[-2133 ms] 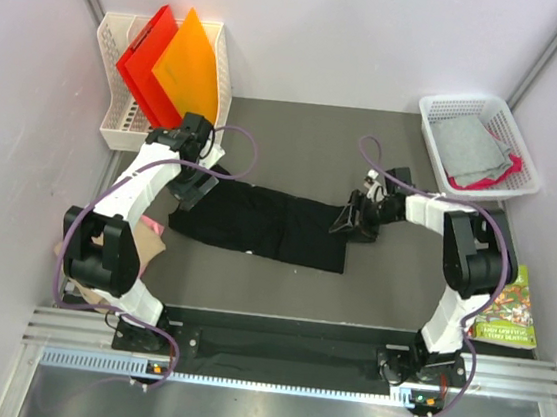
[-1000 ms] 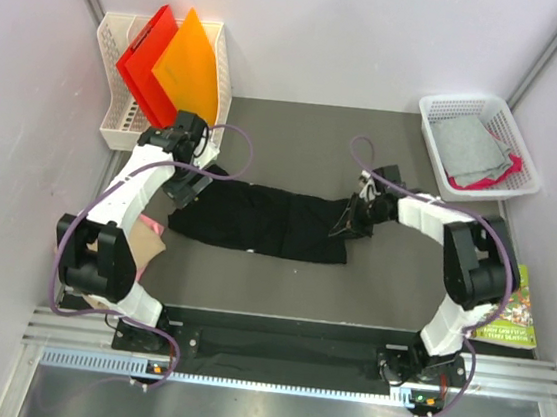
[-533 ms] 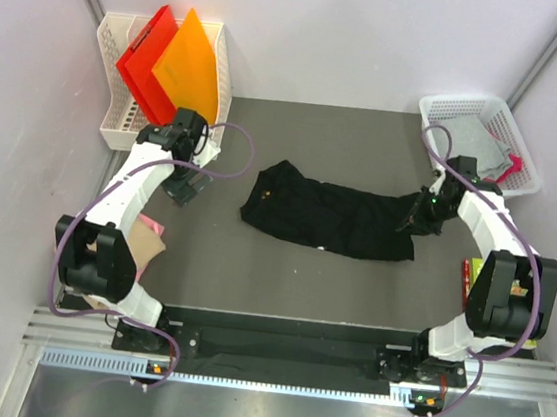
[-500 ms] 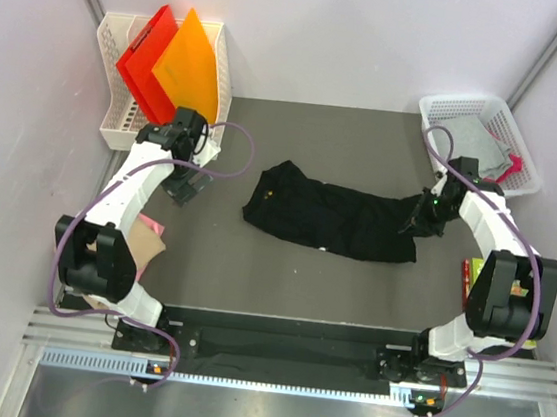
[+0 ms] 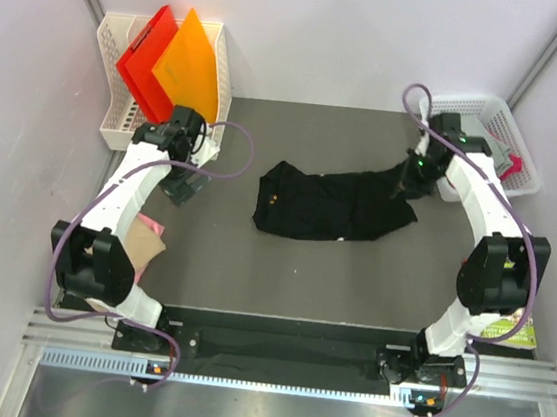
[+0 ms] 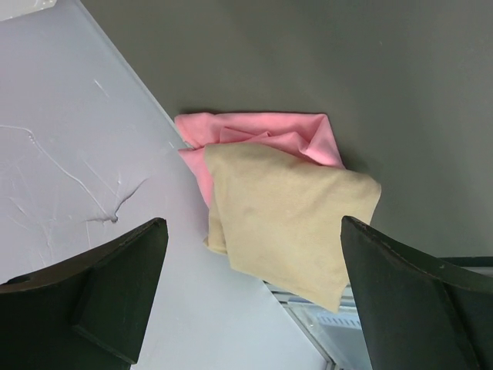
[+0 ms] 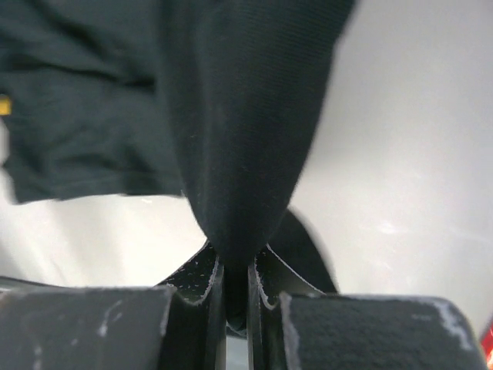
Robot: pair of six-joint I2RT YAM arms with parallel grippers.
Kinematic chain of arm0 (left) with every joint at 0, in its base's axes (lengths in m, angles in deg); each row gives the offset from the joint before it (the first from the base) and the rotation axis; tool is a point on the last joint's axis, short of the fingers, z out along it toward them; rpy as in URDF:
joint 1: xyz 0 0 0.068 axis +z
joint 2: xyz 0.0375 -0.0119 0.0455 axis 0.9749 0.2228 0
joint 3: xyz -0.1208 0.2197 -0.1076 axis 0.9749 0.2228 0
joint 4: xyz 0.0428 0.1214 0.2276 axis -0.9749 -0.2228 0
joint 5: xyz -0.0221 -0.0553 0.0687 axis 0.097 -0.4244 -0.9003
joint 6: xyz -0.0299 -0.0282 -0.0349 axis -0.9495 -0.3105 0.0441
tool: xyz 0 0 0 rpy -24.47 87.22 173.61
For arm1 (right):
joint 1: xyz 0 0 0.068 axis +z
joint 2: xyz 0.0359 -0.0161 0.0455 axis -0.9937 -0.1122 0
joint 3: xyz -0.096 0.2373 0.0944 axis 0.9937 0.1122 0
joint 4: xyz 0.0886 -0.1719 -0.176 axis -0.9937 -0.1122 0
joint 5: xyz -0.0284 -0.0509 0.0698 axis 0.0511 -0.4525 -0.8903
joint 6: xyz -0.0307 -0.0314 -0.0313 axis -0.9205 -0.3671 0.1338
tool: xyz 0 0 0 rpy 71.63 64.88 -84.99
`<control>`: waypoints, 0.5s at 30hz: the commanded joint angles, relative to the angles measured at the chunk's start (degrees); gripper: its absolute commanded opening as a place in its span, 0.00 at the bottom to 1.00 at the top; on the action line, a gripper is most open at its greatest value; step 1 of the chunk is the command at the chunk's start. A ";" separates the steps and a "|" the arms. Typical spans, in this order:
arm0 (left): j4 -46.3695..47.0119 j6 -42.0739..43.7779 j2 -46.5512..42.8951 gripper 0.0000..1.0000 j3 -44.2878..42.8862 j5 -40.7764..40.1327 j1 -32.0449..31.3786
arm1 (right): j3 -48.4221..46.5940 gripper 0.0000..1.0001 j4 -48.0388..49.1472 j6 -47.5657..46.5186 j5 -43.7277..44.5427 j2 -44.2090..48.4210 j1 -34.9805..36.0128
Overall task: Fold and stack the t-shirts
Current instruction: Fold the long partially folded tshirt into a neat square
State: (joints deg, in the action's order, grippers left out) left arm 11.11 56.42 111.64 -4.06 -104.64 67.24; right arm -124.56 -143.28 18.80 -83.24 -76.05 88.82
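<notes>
The black t-shirt (image 5: 329,202) lies crumpled across the middle of the dark table, its right end lifted off the surface. My right gripper (image 5: 406,180) is shut on that end; in the right wrist view a fold of the black cloth (image 7: 231,116) is pinched in the gripper (image 7: 236,289). My left gripper (image 5: 176,187) hangs open over the table's left side, well apart from the black shirt. Below it a tan t-shirt (image 6: 293,223) lies on a pink one (image 6: 262,139) at the table's left edge, between my wide-open left gripper (image 6: 250,231) fingers in view.
A white basket (image 5: 528,184) at the back right holds grey and pink cloth, close behind my right gripper. Another white basket (image 5: 116,135) at the back left holds a red folder (image 5: 145,52) and an orange folder (image 5: 189,63). A colourful book (image 5: 514,331) lies at the front right.
My right gripper has dragged the black shirt to the right and back towards the right basket, lifting its end. The left arm has hardly moved and stays open.
</notes>
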 commanded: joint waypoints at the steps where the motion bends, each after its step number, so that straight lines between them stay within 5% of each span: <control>1: -0.42 1.00 -3.91 0.99 1.03 -0.21 0.31 | -11.14 0.00 -2.71 2.07 1.44 -5.44 8.69; 9: 0.90 3.55 -8.57 0.99 5.42 -1.35 1.45 | -33.11 0.00 -7.90 5.15 2.68 -24.00 23.38; 15: 2.13 5.83 -11.56 0.99 8.93 -1.00 3.82 | -40.10 0.00 -11.94 4.63 4.43 -32.89 26.56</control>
State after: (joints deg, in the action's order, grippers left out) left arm 11.48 59.97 103.36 2.98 -105.12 69.33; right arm -160.54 -150.08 22.78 -80.29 -107.40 114.19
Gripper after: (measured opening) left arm 0.991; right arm 0.058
